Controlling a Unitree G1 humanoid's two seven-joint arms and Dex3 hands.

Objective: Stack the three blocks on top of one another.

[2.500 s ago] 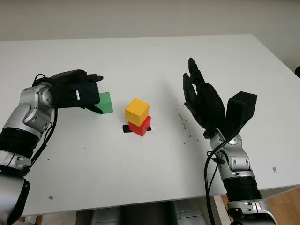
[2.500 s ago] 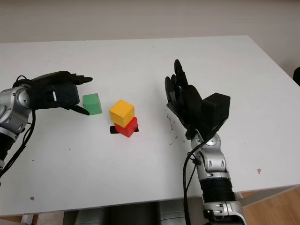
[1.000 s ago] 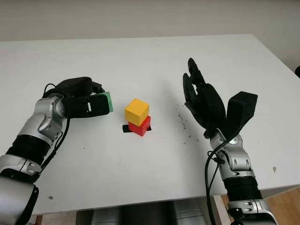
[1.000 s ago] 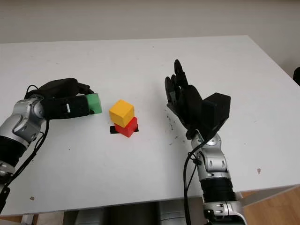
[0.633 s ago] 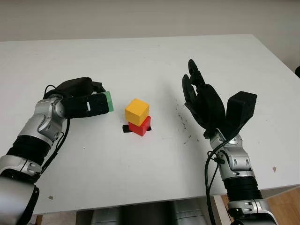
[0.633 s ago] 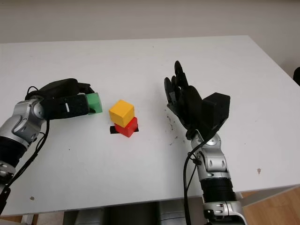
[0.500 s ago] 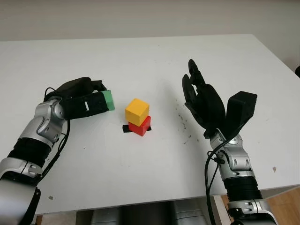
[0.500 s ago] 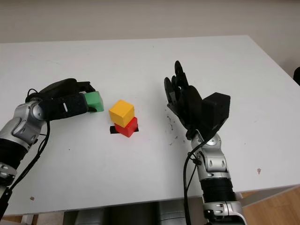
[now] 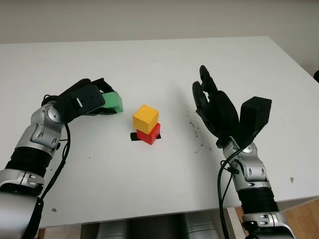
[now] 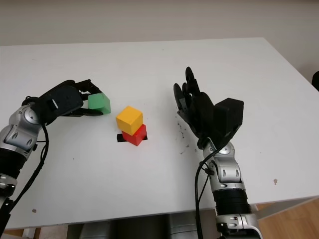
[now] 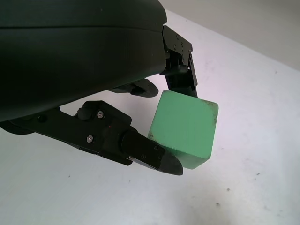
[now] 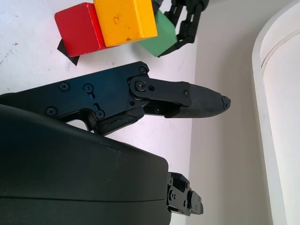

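Observation:
A yellow block (image 9: 145, 118) sits on a red block (image 9: 150, 134) at the table's middle, over a small black mark. My left hand (image 9: 99, 102) is shut on the green block (image 9: 112, 101), holding it lifted a little above the table, just left of the stack. In the left wrist view its fingers (image 11: 140, 147) pinch the green block (image 11: 185, 129) from two sides. My right hand (image 9: 212, 107) is open, raised upright to the right of the stack, apart from it. The right wrist view looks past that hand at the yellow block (image 12: 125, 21), red block (image 12: 79, 29) and green block (image 12: 159, 40).
The white table (image 9: 164, 64) stretches wide behind the stack. Dark specks (image 9: 195, 130) dot the surface between the stack and my right hand. The table's front edge (image 9: 149, 211) runs near my arms.
My left hand closed on the green block, then lifted it off the table and tilted upward, carrying it slightly toward the stack. The right hand stayed put.

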